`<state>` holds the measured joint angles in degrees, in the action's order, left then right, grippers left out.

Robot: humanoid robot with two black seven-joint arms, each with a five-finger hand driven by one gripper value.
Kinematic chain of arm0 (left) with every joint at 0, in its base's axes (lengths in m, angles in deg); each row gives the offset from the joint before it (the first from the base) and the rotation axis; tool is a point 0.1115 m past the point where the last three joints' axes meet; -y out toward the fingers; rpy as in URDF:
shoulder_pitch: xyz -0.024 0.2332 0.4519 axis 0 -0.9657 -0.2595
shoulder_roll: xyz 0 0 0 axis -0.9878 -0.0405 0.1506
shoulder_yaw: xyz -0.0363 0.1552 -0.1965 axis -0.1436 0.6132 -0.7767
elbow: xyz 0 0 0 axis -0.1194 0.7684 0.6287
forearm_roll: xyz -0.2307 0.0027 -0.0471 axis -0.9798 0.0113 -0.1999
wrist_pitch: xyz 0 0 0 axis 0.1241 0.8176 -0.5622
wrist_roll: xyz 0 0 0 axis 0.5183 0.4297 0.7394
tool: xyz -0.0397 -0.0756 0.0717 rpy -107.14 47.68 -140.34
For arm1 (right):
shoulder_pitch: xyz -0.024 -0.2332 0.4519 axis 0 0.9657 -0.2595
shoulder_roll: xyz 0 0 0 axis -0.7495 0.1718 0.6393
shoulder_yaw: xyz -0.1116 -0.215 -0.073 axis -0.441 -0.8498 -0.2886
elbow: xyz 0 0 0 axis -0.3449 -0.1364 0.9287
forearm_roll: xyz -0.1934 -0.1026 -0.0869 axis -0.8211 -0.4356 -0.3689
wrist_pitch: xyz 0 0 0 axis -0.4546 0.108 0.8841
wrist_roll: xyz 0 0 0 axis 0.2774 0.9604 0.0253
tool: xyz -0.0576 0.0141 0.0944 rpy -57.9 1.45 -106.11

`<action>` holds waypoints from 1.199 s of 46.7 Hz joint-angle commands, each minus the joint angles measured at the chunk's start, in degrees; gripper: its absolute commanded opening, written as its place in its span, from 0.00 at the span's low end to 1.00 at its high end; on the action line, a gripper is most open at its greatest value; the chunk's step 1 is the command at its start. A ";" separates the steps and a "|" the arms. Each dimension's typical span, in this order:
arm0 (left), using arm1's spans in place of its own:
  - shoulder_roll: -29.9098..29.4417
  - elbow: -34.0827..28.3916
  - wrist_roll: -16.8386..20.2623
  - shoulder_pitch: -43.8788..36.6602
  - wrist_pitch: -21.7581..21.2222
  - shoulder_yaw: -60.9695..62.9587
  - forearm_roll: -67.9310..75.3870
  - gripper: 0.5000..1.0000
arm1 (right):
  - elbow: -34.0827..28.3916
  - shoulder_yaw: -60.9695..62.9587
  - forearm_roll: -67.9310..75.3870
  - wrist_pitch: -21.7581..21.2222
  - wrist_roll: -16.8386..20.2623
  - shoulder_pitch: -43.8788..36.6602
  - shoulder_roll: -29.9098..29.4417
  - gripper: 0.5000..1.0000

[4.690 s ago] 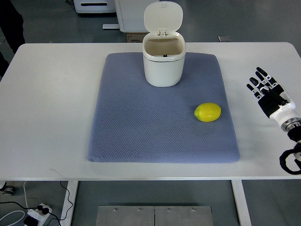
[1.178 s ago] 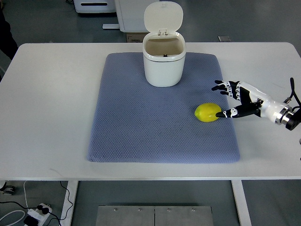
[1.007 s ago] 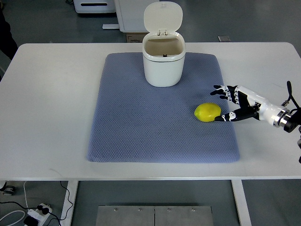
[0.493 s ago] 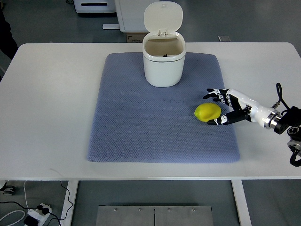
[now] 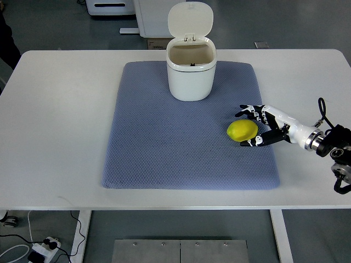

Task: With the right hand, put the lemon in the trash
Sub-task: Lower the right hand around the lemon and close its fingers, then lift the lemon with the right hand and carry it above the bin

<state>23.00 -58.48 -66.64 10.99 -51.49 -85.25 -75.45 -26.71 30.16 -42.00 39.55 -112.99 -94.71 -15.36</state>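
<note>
A: So, fingers first. On my feed the right hand (image 5: 262,126) has its fingers (image 5: 248,111) spread around the lemon (image 5: 242,131): black tips arc past the far side of the fruit, and the thumb (image 5: 253,142) lies along its near side. They bracket it. I can't tell whether any tip presses on the skin, and the lemon lies on the mat, not lifted.

B: Wrist and arm?

A: White palm just right of the lemon, forearm running off toward the table's right edge, black cable loops at the wrist (image 5: 329,143). The left arm doesn't show on my feed.

B: Where's the lemon relative to the table?

A: On the blue-grey mat (image 5: 164,142), close to the mat's right edge, roughly mid-depth. The mat sits centred on the white table (image 5: 60,120).

B: Bin?

A: White trash bin (image 5: 190,71) upright at the mat's far edge, near its middle. Lid (image 5: 190,19) hinged up and back, opening exposed. Well apart from the lemon, which lies nearer me and to the right of it.

B: Anything else on the surface?

A: I see only mat, bin, lemon and hand. Below the near left corner there's a power strip (image 5: 43,246) and cables on the floor.
</note>
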 commanded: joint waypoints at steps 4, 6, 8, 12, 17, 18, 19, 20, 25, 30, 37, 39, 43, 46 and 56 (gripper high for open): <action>0.00 0.00 0.00 0.09 -0.01 0.00 -0.01 1.00 | 0.37 -0.09 0.03 -0.01 0.03 0.09 0.00 0.82; 0.00 0.00 0.00 0.00 -0.01 0.00 -0.01 1.00 | 0.37 -0.09 0.03 -0.01 0.03 0.09 0.00 0.79; 0.00 0.00 0.00 0.00 -0.01 0.00 -0.01 1.00 | 0.37 -0.09 0.03 -0.01 0.11 0.09 0.00 0.76; 0.00 0.00 0.00 0.00 -0.01 0.00 -0.01 1.00 | 0.37 -0.44 0.03 -0.01 0.03 0.09 -0.08 0.70; 0.00 0.00 0.00 0.00 -0.01 0.00 -0.01 1.00 | 0.37 -0.79 0.03 -0.01 -0.06 0.09 0.00 0.61; 0.00 0.00 0.00 0.00 -0.01 0.00 -0.01 1.00 | 0.37 -0.96 0.03 -0.01 0.02 0.09 0.00 0.59; 0.00 0.00 0.00 0.00 -0.01 0.00 0.08 1.00 | 0.37 -1.14 0.03 -0.01 -0.06 0.09 0.00 0.57; 0.00 0.00 0.00 0.00 -0.01 0.00 -0.01 1.00 | 0.37 -1.14 0.03 -0.01 0.02 0.09 0.00 0.55; 0.00 0.00 0.00 0.09 -0.01 0.00 -0.01 1.00 | 0.37 -1.14 0.03 -0.01 -0.06 0.09 0.00 0.43; 0.00 0.00 0.00 0.00 -0.01 0.00 -0.01 1.00 | 0.37 -1.32 0.03 -0.01 0.03 0.00 0.00 0.31; 0.00 0.00 0.00 0.00 -0.01 0.00 -0.01 1.00 | 0.37 -1.32 0.20 -0.01 0.11 -0.70 0.09 0.13; 0.00 0.00 0.00 0.00 -0.01 0.00 -0.01 1.00 | 0.37 -1.32 0.20 -0.01 0.11 -0.79 0.09 0.07; 0.00 0.00 0.00 0.00 -0.01 0.00 -0.01 1.00 | 0.29 -1.32 0.56 -0.09 0.55 -1.76 0.27 0.02; 0.00 0.00 0.00 0.00 -0.01 0.00 0.08 1.00 | 0.29 -1.32 0.73 -0.09 0.82 -2.64 0.53 0.01; 0.00 0.00 0.00 0.09 -0.01 0.00 -0.01 1.00 | -0.24 -1.41 1.34 -1.15 1.78 -6.50 2.46 0.00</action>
<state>23.00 -58.48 -66.63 11.00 -51.51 -85.26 -75.45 -26.94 28.80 -41.10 38.75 -111.55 -100.34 -13.73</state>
